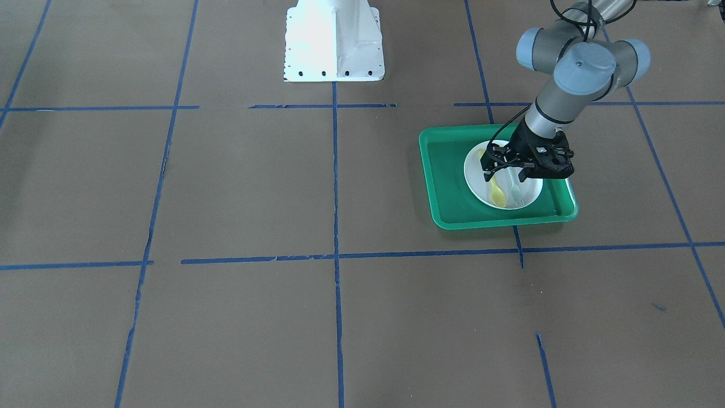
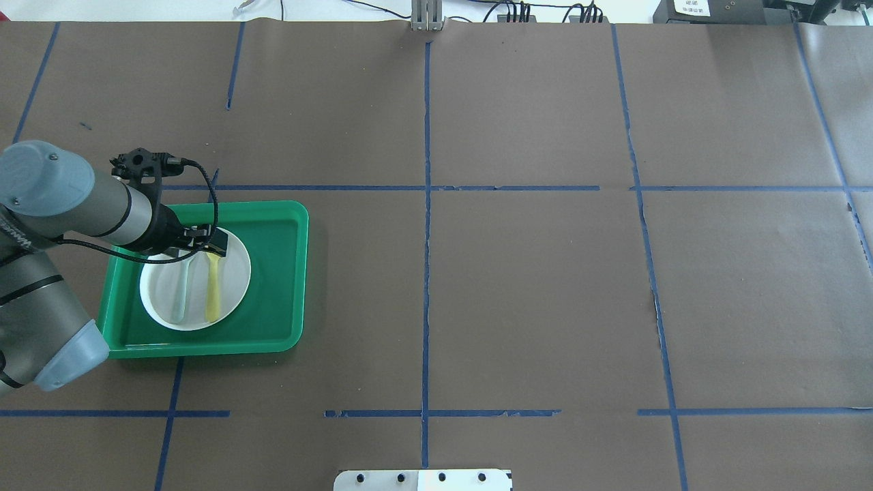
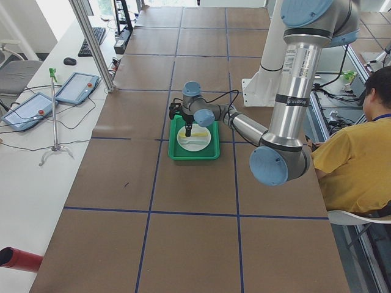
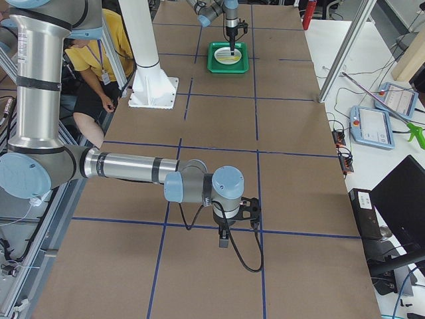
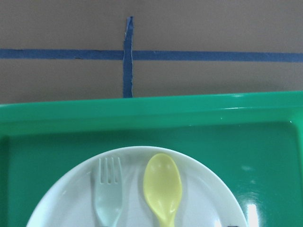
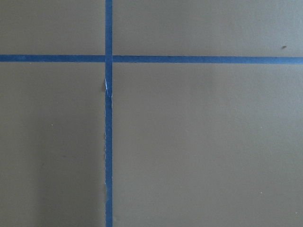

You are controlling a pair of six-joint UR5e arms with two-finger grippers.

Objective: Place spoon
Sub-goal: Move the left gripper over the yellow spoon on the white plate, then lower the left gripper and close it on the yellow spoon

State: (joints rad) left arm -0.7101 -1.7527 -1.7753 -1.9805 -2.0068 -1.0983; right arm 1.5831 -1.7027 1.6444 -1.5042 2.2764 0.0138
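The yellow spoon (image 1: 497, 192) lies flat on the white plate (image 1: 474, 180) inside the green tray (image 1: 447, 198), right beside a pale grey-green fork (image 1: 516, 192). My left gripper (image 1: 504, 174) hangs open just above the handle ends of both, holding nothing. The overhead view shows the spoon (image 2: 213, 293) parallel to the fork (image 2: 181, 293) under the gripper (image 2: 204, 249). The left wrist view shows the spoon's bowl (image 5: 163, 189) and the fork's tines (image 5: 109, 189) on the plate. My right gripper (image 4: 222, 239) shows only in the exterior right view, low over bare table; it holds nothing, but I cannot tell whether it is open.
The tray (image 2: 273, 273) sits on the table's left half, on brown paper crossed by blue tape lines. The robot's white base (image 1: 334, 39) stands at the table's middle edge. An operator (image 3: 360, 152) sits beside the table. Tablets (image 3: 76, 87) lie on a side bench.
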